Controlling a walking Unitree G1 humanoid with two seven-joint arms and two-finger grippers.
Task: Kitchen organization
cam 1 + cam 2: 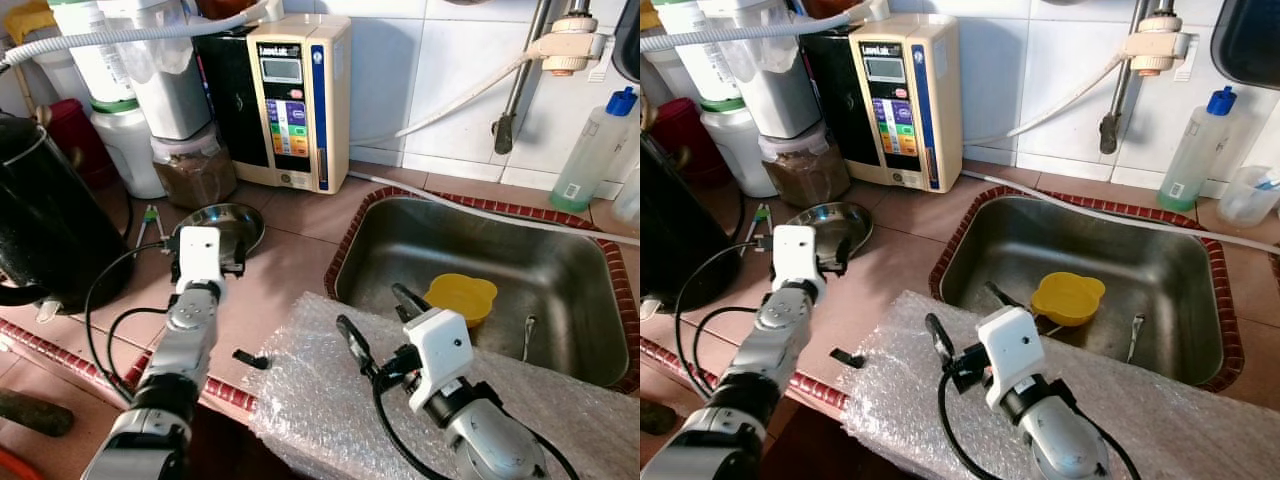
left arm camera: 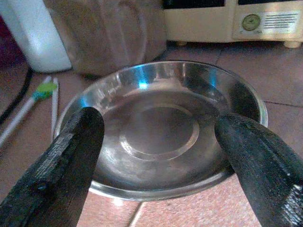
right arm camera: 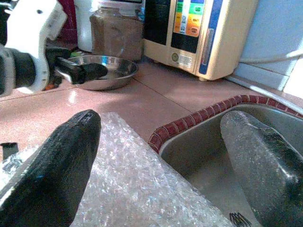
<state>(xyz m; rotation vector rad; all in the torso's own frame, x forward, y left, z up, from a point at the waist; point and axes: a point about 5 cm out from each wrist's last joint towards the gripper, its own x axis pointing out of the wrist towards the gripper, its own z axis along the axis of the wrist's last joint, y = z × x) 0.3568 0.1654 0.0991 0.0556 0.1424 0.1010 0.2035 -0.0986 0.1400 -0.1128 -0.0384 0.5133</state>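
Observation:
A shallow steel plate (image 1: pixel 228 222) lies on the tiled counter in front of a jar of brown powder (image 1: pixel 195 170). My left gripper (image 2: pixel 158 127) is open and low at the plate's near edge, one finger on either side of the plate (image 2: pixel 161 137) without touching it. My right gripper (image 1: pixel 378 315) hangs open above a sheet of bubble wrap (image 1: pixel 320 390) by the left rim of the sink (image 1: pixel 560 260), with nothing between its fingers. A yellow bowl (image 1: pixel 462 297) rests in the sink.
A beige water machine (image 1: pixel 295 100) and white canisters stand against the back wall. A black kettle (image 1: pixel 40 220) sits at far left, a blue-capped bottle (image 1: pixel 595 150) at far right. A small black piece (image 1: pixel 252 359) lies near the counter edge. A utensil (image 1: pixel 527 335) lies in the sink.

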